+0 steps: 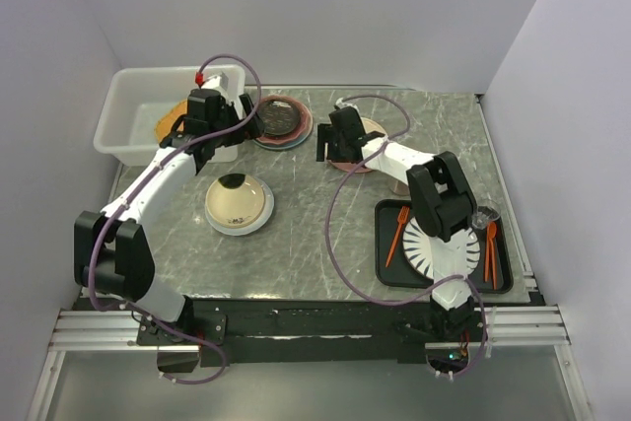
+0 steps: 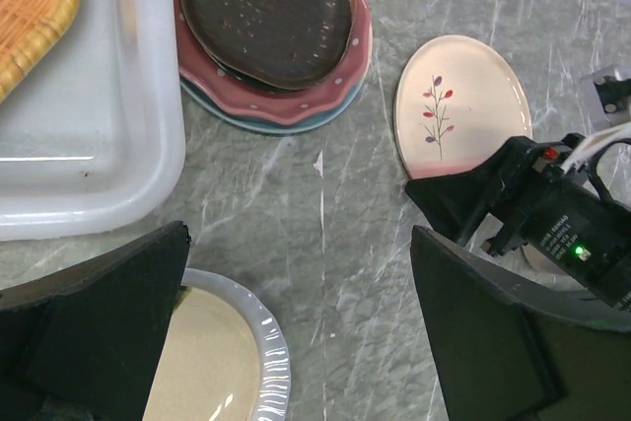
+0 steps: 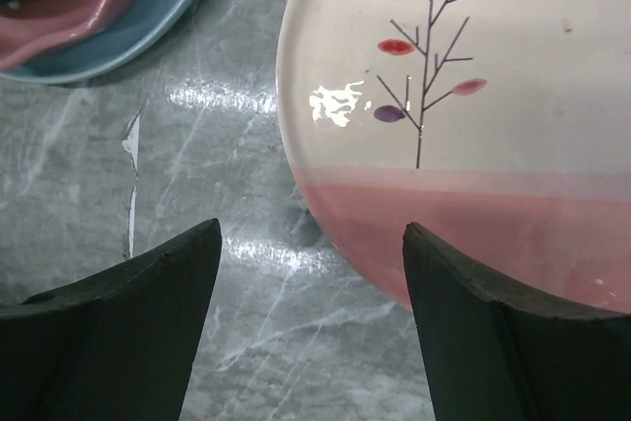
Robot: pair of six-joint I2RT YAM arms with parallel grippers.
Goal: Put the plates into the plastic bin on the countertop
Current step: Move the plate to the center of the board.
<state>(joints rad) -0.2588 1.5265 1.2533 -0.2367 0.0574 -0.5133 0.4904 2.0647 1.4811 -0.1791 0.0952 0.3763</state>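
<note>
Grey-green marble countertop (image 3: 227, 145), right gripper (image 3: 311, 244) low over it with jaws apart, and the near edge of the pink-and-cream twig plate (image 3: 493, 96) pokes in between them, toward the right finger. Left gripper (image 2: 299, 244) hangs wide open beside the plastic bin (image 2: 89, 145), orange plate (image 2: 30, 7) inside.

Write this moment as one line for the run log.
right claw: open, at edge of pink leaf-pattern plate | left claw: open, over countertop beside plastic bin | in bin: orange plate | dark brown plate: outside bin

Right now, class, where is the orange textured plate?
Top view, far left: the orange plate lies inside the plastic bin, left of the brown-topped stack.
</note>
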